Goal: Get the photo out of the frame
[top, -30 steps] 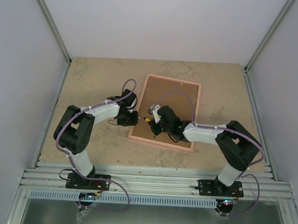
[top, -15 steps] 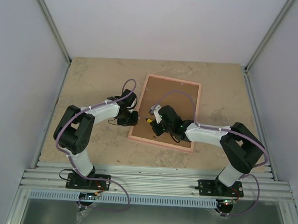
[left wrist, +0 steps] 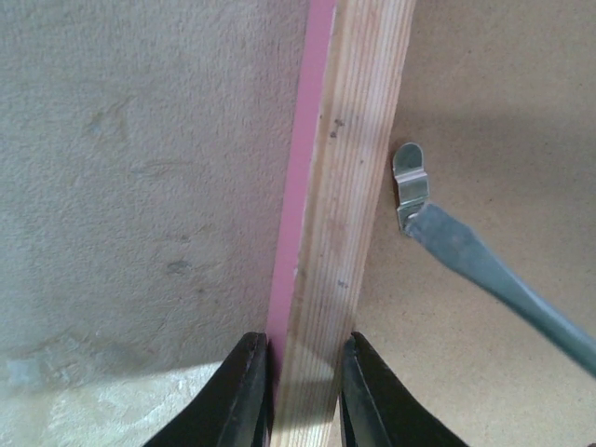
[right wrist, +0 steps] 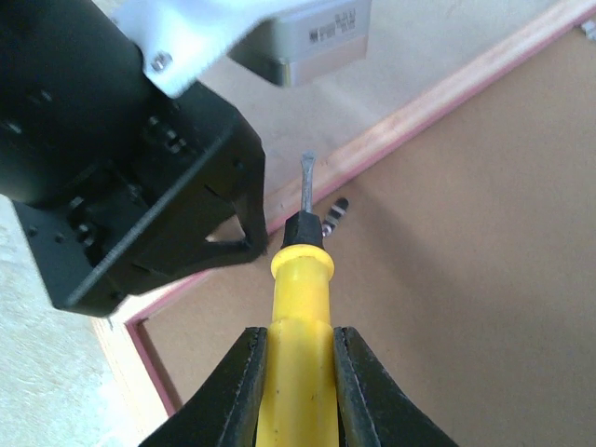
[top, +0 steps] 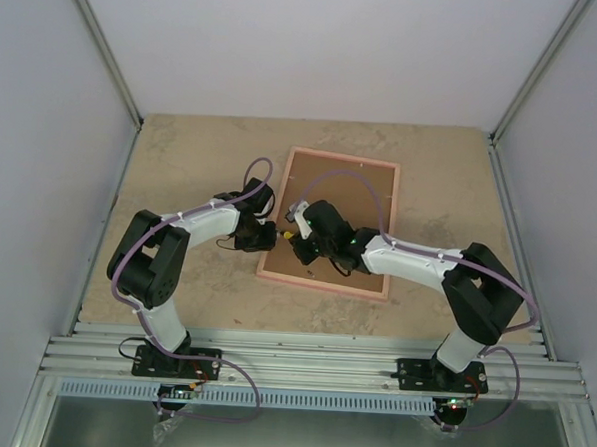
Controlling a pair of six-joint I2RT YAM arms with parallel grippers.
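The pink frame (top: 342, 157) lies face down on the table, its brown backing board (top: 352, 201) facing up. The photo is hidden beneath the board. My left gripper (top: 270, 238) is shut on the frame's left rail (left wrist: 349, 186), one finger on each side of it. My right gripper (right wrist: 300, 358) is shut on a yellow-handled screwdriver (right wrist: 300, 307). Its grey blade (left wrist: 494, 275) reaches a small metal clip (left wrist: 410, 182) on the board just inside that rail. The left gripper's black body (right wrist: 121, 186) sits close beside the blade tip in the right wrist view.
The beige stone-patterned table (top: 182, 157) stretches left of and behind the frame. White walls close in the back and both sides. Metal rails (top: 311, 359) run along the near edge by the arm bases.
My right gripper has risen a little with the screwdriver, keeping the blade near the clip by the left rail. The left arm has not moved.
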